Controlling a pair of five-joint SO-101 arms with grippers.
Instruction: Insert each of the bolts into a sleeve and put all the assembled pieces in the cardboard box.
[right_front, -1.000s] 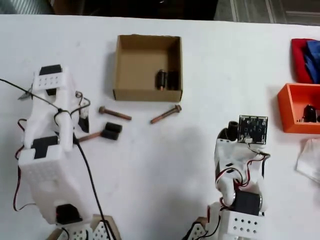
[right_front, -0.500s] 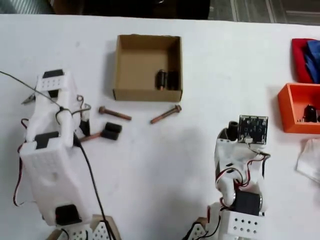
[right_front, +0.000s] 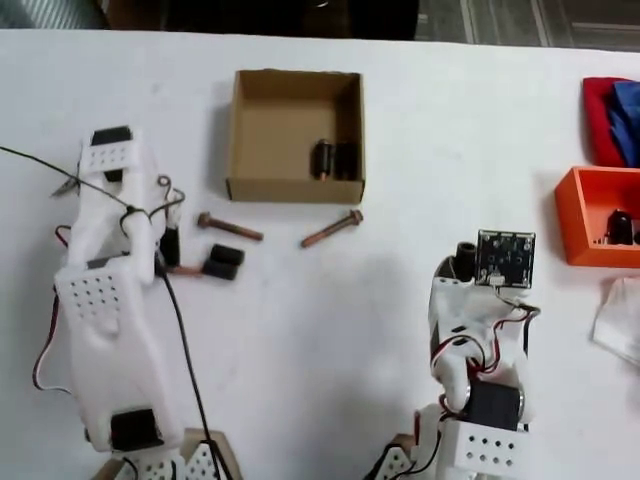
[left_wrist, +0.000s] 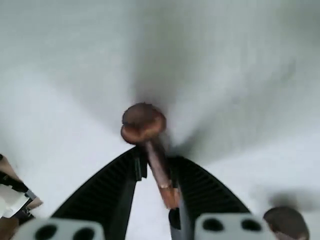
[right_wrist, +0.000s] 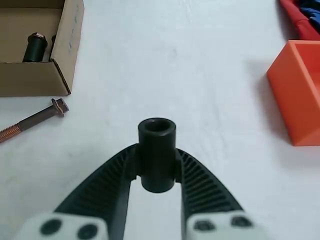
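In the left wrist view my left gripper (left_wrist: 155, 162) is shut on a copper bolt (left_wrist: 143, 122), whose head points away from the camera over the white table. In the high view this gripper (right_front: 170, 248) sits left of a copper shaft beside a black sleeve (right_front: 222, 262). My right gripper (right_wrist: 156, 152) is shut on an upright black sleeve (right_wrist: 156, 135), and stands at the table's middle right (right_front: 465, 262). Two loose bolts (right_front: 230, 227) (right_front: 332, 229) lie before the cardboard box (right_front: 295, 188). Two pieces lie inside it.
An orange bin (right_front: 585, 225) holding a dark part stands at the right edge, with a red and blue cloth (right_front: 610, 115) behind it. White material lies at the far right (right_front: 620, 320). A black cable (right_front: 180, 340) trails along the left arm.
The left arm has shifted its pose, its wrist swinging slightly away from the front edge. The right arm and its sleeve have stayed still.
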